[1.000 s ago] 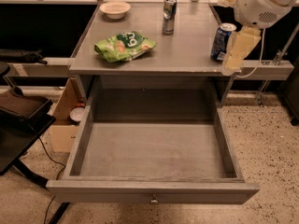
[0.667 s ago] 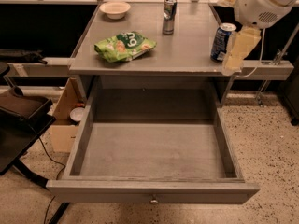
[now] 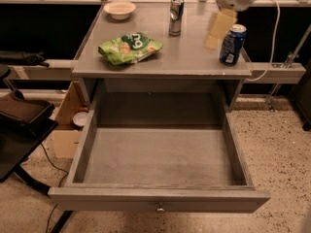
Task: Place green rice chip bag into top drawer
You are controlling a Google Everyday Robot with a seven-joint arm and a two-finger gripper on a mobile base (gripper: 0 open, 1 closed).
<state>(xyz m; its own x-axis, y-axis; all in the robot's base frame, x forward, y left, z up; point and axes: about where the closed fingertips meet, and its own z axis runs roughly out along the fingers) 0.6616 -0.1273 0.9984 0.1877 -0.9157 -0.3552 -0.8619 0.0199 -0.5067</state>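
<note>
Speckled floor and dark shelves lie around a grey table (image 3: 194, 62). Below the gripper (image 3: 218, 28), nearer the camera, the top drawer (image 3: 160, 200) stands pulled right out. The gripper hangs over the table's right side, just left of a blue can (image 3: 232, 43) — it stands fully open. The green rice chip bag (image 3: 129, 47) lies well to its left, untouched. Reaching seems the step in hand — next it must cross left and come down on the bag. A silver can (image 3: 176, 16) stands between them.
</note>
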